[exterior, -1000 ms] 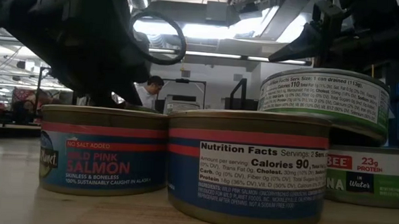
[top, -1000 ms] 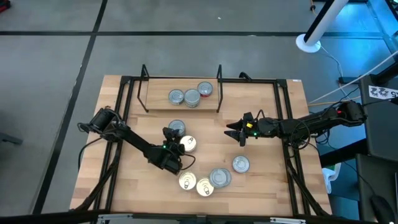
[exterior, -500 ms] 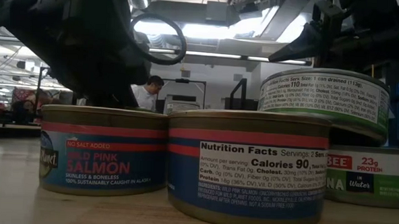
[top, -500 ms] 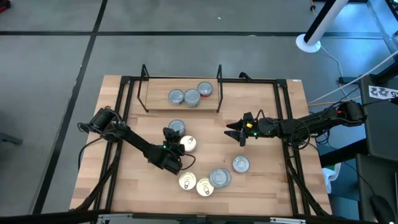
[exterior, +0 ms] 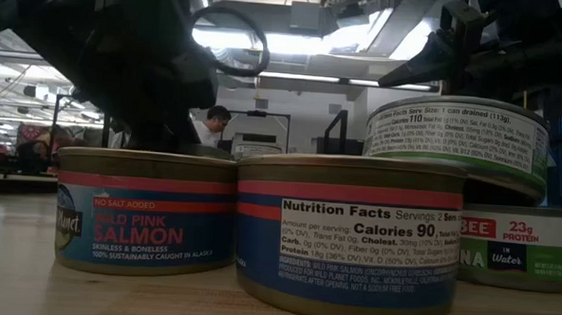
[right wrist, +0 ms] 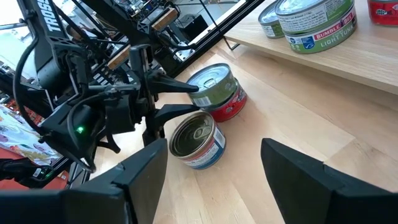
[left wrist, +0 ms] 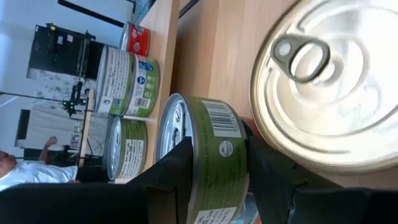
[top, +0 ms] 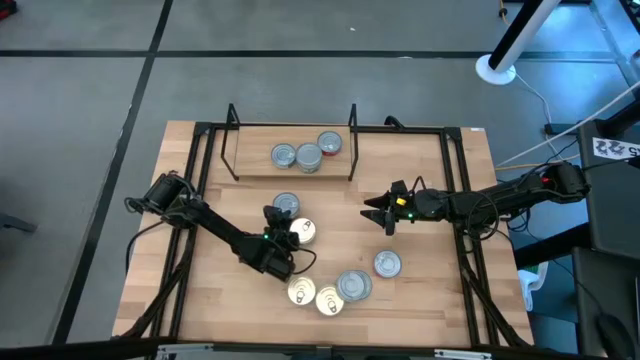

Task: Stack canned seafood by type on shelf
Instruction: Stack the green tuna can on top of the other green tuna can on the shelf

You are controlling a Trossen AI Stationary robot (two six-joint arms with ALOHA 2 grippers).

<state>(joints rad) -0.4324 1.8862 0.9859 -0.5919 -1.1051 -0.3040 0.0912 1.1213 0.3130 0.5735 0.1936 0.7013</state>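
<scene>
in left pincer (left wrist: pixel 214 177): green can (left wrist: pixel 208 155) (upright)

In the low view, the shelf and the left hand's fingers are hidden behind the blue-labelled salmon tins (exterior: pixel 146 210). The red-sided tin (right wrist: pixel 231 106) under the green-labelled tin (left wrist: pixel 208 155) is largely covered. The gold pull-tab lid (left wrist: pixel 329 87) is cut off by the frame edge and blurred. Labels cannot be read from the high view.
</scene>
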